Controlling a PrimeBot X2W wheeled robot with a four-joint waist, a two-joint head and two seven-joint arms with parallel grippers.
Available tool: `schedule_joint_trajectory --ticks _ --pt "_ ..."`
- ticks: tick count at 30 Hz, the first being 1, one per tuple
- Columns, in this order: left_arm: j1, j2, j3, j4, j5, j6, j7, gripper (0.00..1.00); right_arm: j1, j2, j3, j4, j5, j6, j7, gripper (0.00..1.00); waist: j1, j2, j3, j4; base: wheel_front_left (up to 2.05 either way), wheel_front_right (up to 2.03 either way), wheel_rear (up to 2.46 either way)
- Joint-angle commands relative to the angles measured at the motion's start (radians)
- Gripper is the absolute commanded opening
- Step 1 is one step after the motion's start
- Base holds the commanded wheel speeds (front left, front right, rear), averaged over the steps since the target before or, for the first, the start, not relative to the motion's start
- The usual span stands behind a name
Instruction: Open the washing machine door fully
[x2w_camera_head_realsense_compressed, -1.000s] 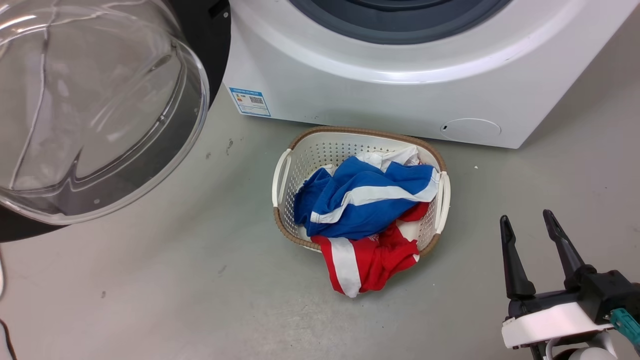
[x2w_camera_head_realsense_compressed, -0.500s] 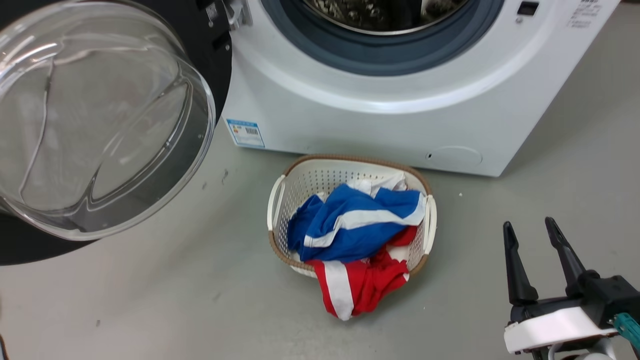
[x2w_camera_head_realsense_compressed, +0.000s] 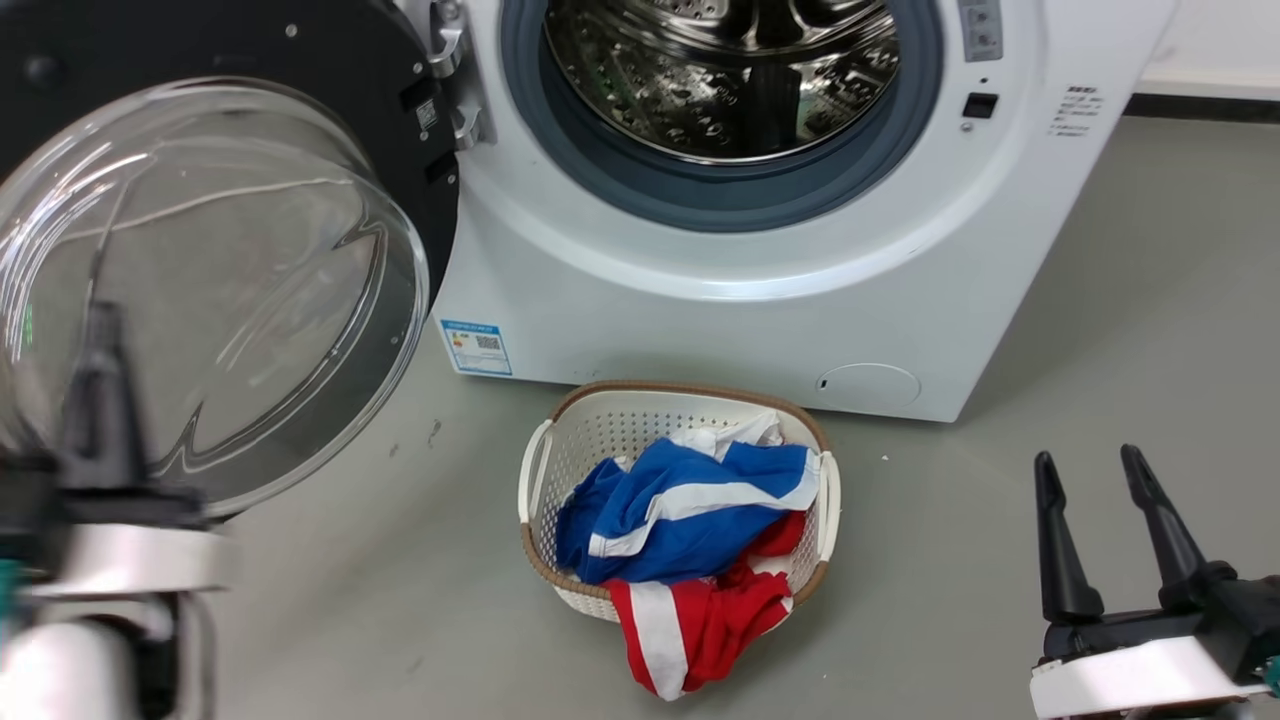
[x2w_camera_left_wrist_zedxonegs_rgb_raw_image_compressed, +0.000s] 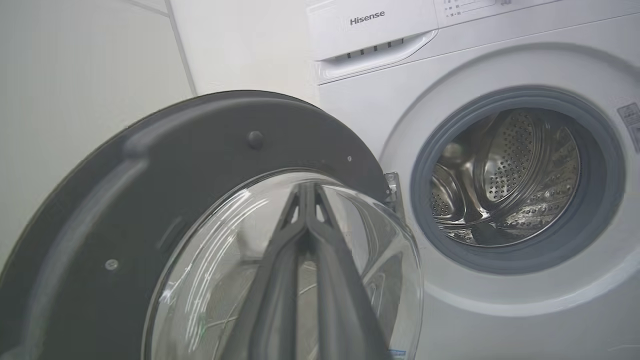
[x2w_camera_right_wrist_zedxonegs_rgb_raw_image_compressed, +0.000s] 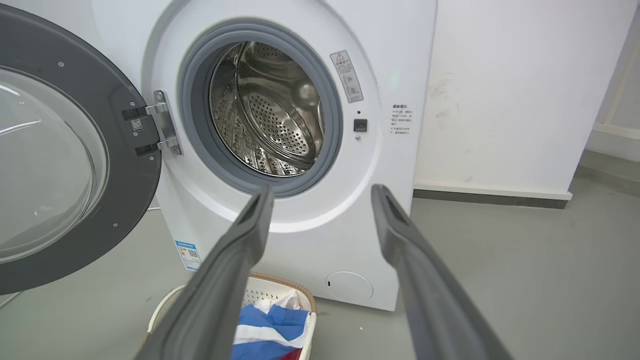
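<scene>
The white washing machine (x2w_camera_head_realsense_compressed: 700, 300) stands ahead with its steel drum (x2w_camera_head_realsense_compressed: 720, 70) exposed. The washing machine door (x2w_camera_head_realsense_compressed: 250, 60), a black disc with a clear glass bowl (x2w_camera_head_realsense_compressed: 220, 280), is swung out to the left on its hinge (x2w_camera_head_realsense_compressed: 450, 90). My left gripper (x2w_camera_head_realsense_compressed: 100, 330), blurred, sits low left in front of the bowl. In the left wrist view this gripper (x2w_camera_left_wrist_zedxonegs_rgb_raw_image_compressed: 307, 190) is shut and empty, pointing at the bowl of the door (x2w_camera_left_wrist_zedxonegs_rgb_raw_image_compressed: 175, 150); contact cannot be told. My right gripper (x2w_camera_head_realsense_compressed: 1088, 462) is open and empty at the lower right, well away from the machine (x2w_camera_right_wrist_zedxonegs_rgb_raw_image_compressed: 390, 60).
A white laundry basket (x2w_camera_head_realsense_compressed: 620, 430) with a brown rim sits on the grey floor just before the machine, holding blue-and-white cloth (x2w_camera_head_realsense_compressed: 690, 500) and red-and-white cloth (x2w_camera_head_realsense_compressed: 690, 620) spilling over its near edge. A white wall (x2w_camera_right_wrist_zedxonegs_rgb_raw_image_compressed: 500, 90) lies to the machine's right.
The head camera has tilted upward, so the drum and hinge now show. My left gripper has come into the head view at the lower left. The right gripper stays open.
</scene>
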Motion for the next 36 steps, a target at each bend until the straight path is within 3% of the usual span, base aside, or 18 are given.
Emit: schedule_joint_trajectory --ticks 1,7,13,14,15,16,24,36 --pt "0.020 -0.017 -0.024 -0.008 0.012 -0.003 -0.003 0.00 0.008 0.002 -0.001 -0.010 0.006 0.000 -0.002 1.00 0.0000 0.0000 -0.009 -0.010 0.00 0.00 0.00" --pt "0.077 -0.101 -0.144 0.001 0.037 -0.001 -0.003 0.00 0.022 0.002 -0.002 -0.043 0.015 0.000 -0.002 1.00 0.0000 0.0000 -0.036 -0.040 0.00 0.00 0.00" --pt "0.133 -0.146 -0.180 0.030 0.034 0.022 -0.003 0.00 0.043 0.002 0.000 -0.055 0.020 0.000 -0.002 1.00 0.0000 0.0000 -0.051 -0.069 0.00 0.00 0.00" --pt "0.144 -0.152 -0.183 0.036 0.035 0.030 -0.003 0.32 0.050 0.002 -0.001 -0.056 0.019 0.000 -0.002 1.00 0.0000 0.0000 -0.053 -0.072 0.00 0.00 0.00" --pt "0.155 -0.156 -0.185 0.043 0.036 0.036 -0.003 0.81 0.055 0.002 -0.002 -0.057 0.020 0.000 -0.002 1.00 0.0000 0.0000 -0.056 -0.075 0.00 0.00 0.00" --pt "0.163 -0.160 -0.188 0.046 0.038 0.044 -0.003 1.00 0.060 0.002 -0.004 -0.056 0.021 0.000 -0.002 1.00 0.0000 0.0000 -0.058 -0.078 0.00 0.00 0.00" --pt "0.214 -0.188 -0.212 0.090 0.006 0.073 -0.003 1.00 0.098 0.002 -0.006 -0.040 0.032 0.000 -0.002 1.00 0.0000 0.0000 -0.067 -0.082 0.00 0.00 0.00" --pt "0.228 -0.198 -0.197 0.125 -0.012 0.075 -0.003 1.00 0.116 0.002 0.003 -0.014 0.042 0.000 -0.002 1.00 0.0000 0.0000 -0.081 -0.077 0.00 0.00 0.00"
